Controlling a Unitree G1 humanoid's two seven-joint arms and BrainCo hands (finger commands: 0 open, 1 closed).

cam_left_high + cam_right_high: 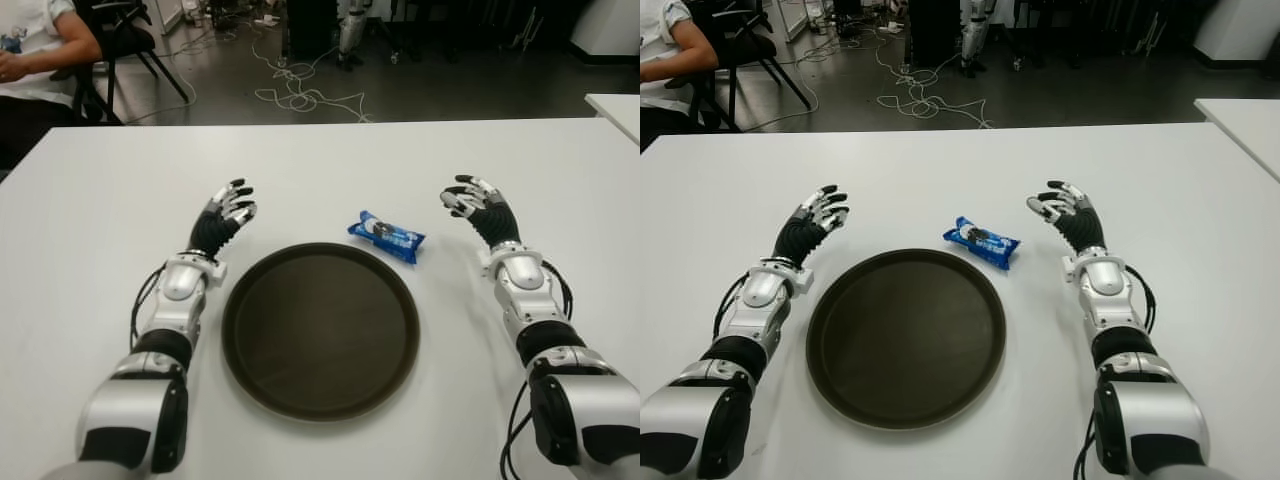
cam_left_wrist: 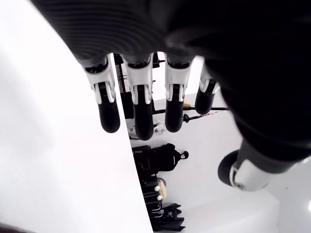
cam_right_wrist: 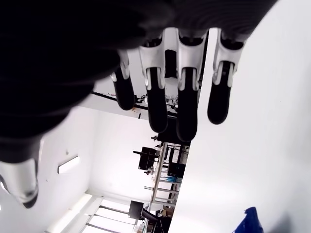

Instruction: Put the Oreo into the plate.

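A blue Oreo packet (image 1: 386, 236) lies on the white table (image 1: 320, 160), just beyond the far right rim of the round dark brown plate (image 1: 320, 328); a blue corner of the packet (image 3: 249, 221) also shows in the right wrist view. The plate holds nothing. My right hand (image 1: 478, 204) hovers to the right of the packet, fingers spread and holding nothing. My left hand (image 1: 226, 214) is to the left of the plate's far rim, fingers also relaxed and holding nothing.
A person (image 1: 35, 50) sits on a chair at the far left, beyond the table's back edge. Cables (image 1: 300, 90) lie on the floor behind the table. Another white table's corner (image 1: 615, 108) shows at the far right.
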